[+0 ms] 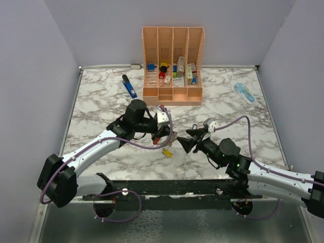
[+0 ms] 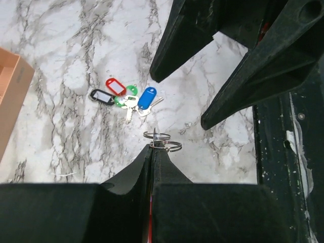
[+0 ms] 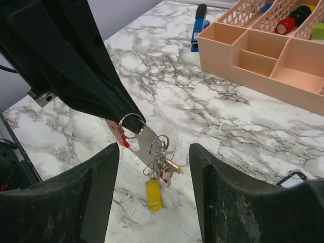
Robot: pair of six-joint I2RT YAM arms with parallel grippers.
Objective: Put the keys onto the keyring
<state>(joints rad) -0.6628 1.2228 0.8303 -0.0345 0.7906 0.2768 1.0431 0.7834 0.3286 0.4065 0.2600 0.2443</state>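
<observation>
My left gripper is shut on the keyring, a flat red and grey piece held above the table. Wire rings stick out past its tips. Several keys hang from the keyring, among them a yellow tag and a brass key. The yellow tag hangs well above the tabletop. My right gripper stands open, its fingertips just short of the hanging bunch. Loose keys with black, red, green and blue tags lie on the marble below.
A peach organizer with small items stands at the back centre. A blue pen-like tool lies to its left and a pale blue gadget to its right. Grey walls close in the table.
</observation>
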